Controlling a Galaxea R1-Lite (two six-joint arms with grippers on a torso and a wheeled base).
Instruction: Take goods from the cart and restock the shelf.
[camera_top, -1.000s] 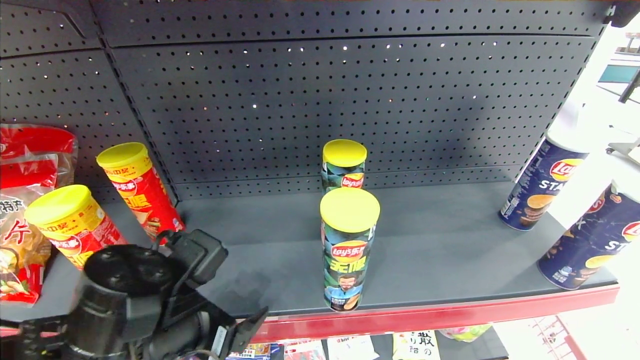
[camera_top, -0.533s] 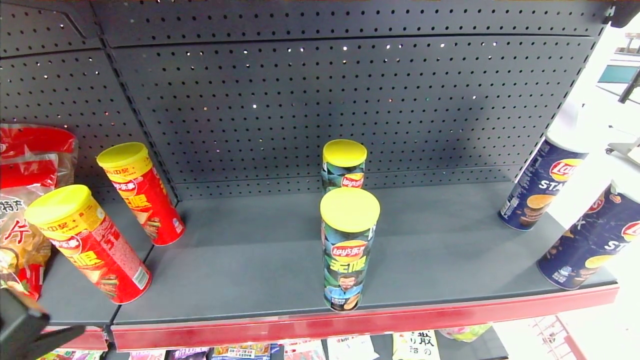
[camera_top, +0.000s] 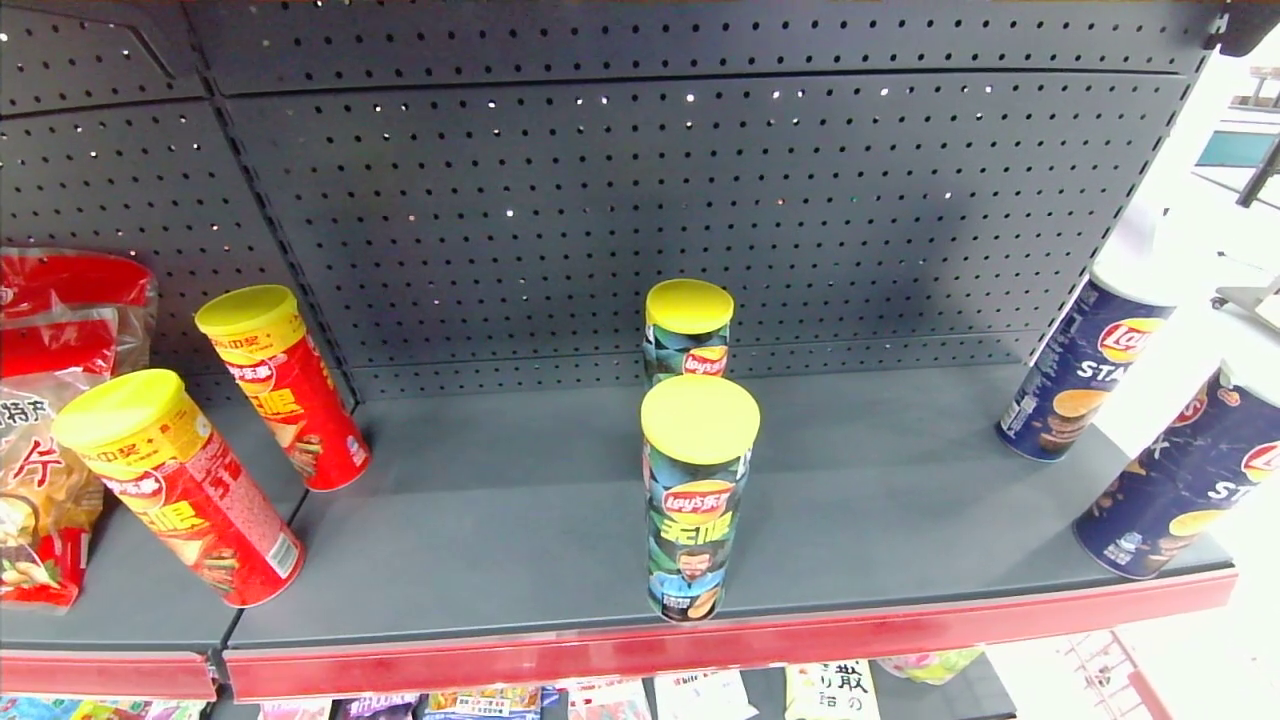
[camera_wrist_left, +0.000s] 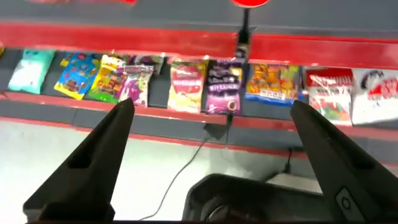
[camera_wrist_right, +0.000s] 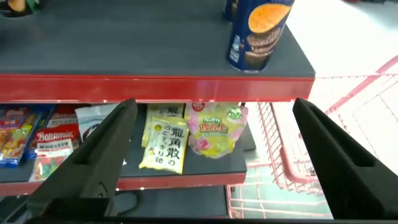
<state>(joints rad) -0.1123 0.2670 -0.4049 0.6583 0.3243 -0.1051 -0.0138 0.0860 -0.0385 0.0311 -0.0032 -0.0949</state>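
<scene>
Now the left gripper (camera_wrist_left: 212, 104) and the right gripper (camera_wrist_right: 214, 102) both gape wide, holding nothing, in front of the shelf (camera_top: 520, 540), where a green chip can (camera_top: 697, 495) stands upright at the front edge, a second can (camera_top: 688, 325) directly behind it.

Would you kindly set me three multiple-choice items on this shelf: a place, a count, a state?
1. Where on the dark grey metal shelf stand the two navy-blue cylindrical cans? A right end B left end C centre
2. How many yellow-lidded cans does the head view show? A two B four C six
3. The left gripper is A shut on a can B open, empty C holding a bag
Answers: 1A, both at the right end; 2B, two red, two green; 3B, fingers spread, nothing between.
</scene>
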